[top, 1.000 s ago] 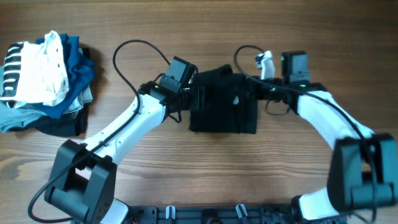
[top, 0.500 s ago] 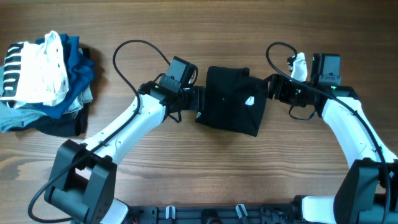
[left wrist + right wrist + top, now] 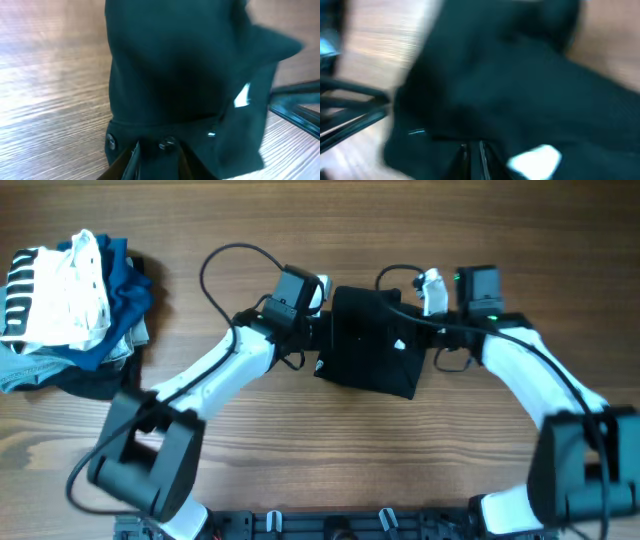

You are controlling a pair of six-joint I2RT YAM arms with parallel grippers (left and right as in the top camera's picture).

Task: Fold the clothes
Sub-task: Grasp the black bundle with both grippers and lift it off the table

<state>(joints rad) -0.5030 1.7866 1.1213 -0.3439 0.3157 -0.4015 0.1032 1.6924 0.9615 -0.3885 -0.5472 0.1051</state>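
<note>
1. While you're looking down from overhead, the black shirt lies folded into a compact, roughly square bundle near the middle of the bench. It sits a bit toward the far edge and slightly askew.
2. Its small white label shows on top, toward the right side of the bundle.
3. Your left hand is at the bundle's left edge, hovering above the fabric. In the left wrist view the fingers are drawn in narrow above the hem. It's blurry down there, but they're not clamped on the cloth.
4. Your right hand is at the opposite edge, on the right. In the right wrist view its two fingers are pressed nearly together right above the black fabric, so that one's shut but not holding the shirt. The label is just beside the tips.
5. So the shirt sits between your two hands, with one above each side edge.
6. Well apart from all that, at the far left of the bench, there's a heap of other clothes. A white garment with black stripes is on top, with blue garments under and beside it. Something dark pokes out at the near side, too bunched up to make out.
</note>
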